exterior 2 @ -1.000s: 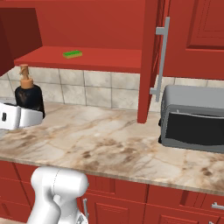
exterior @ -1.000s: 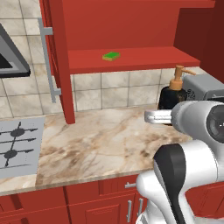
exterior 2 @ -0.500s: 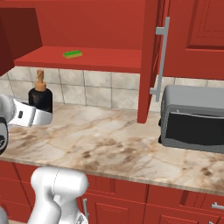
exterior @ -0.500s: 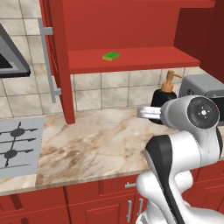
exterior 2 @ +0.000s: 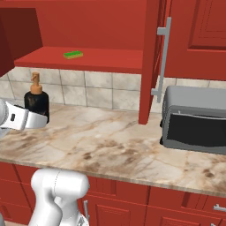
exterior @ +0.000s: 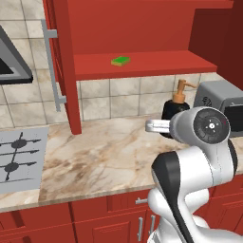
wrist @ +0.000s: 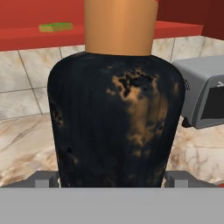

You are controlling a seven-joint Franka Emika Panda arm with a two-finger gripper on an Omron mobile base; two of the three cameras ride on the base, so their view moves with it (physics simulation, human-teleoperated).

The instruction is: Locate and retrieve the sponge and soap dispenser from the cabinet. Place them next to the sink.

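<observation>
- Bottle is seen close up in the hand view, set between the two fingers, one at each side of its base. Whether the pads touch it cannot be told; jaws are spread about the bottle's width.
- Gripper is seen in the right base view level with the bottle's lower body. Bottle looks to be off the counter or just on it; contact cannot be told.
- Handling, as a judgement: rigid, round, smooth body, so likely slippery and prone to rotate in a two-finger grip. Some weight is expected if full; top-heavy from the pump. Hold is best taken across the wide black body, low to mid height, not on the pump neck.
- Sponge lies on the cabinet shelf, above and left of the bottle, well apart from it. Judged light, soft, compressible; to be pinched across its short sides.
- Left base view: bottle is partly hidden by the arm; a stove is shown far left of the bottle, with the door handle between.
- Right base view: bottle is partly hidden by the gripper, with a toaster oven well right of it and the open door edge-on.
- Hand view: finger placement is given, missing from both base views. Sponge is shown up and left of the bottle.
- No sink is seen.
</observation>
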